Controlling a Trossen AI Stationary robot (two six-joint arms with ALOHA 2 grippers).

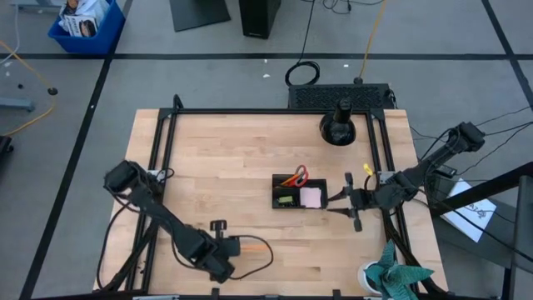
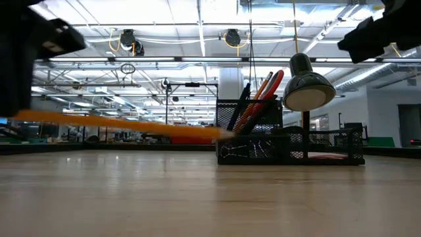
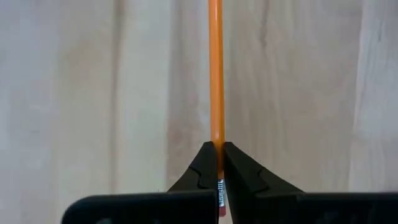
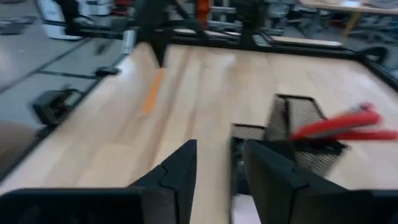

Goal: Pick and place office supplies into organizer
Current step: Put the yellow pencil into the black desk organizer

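My left gripper (image 1: 236, 246) is near the table's front edge, shut on a thin orange pencil (image 3: 216, 68). The pencil (image 1: 256, 245) points toward the table's right and shows as an orange streak (image 2: 118, 124) above the wood in the low view. The black mesh organizer (image 1: 298, 193) stands mid-table, holding red-handled scissors (image 1: 296, 174), a pink sticky-note pad (image 1: 311, 197) and a small yellow item (image 1: 286, 199). My right gripper (image 4: 219, 167) is open just right of the organizer (image 4: 297, 127), nothing between its fingers. My left gripper pinches the pencil between its two fingertips (image 3: 205, 163) close to the eraser end (image 3: 219, 200). The fingers come from above, pointing steeply down, and lie across the pencil. The long orange shaft (image 3: 216, 124) sticks out past them, lifted clear of the table and roughly level.
A black domed lamp (image 1: 339, 125) stands at the far right of the table. A teal paper plant in a white cup (image 1: 391, 275) sits at the near right corner. Bare wood lies between the left gripper and the organizer.
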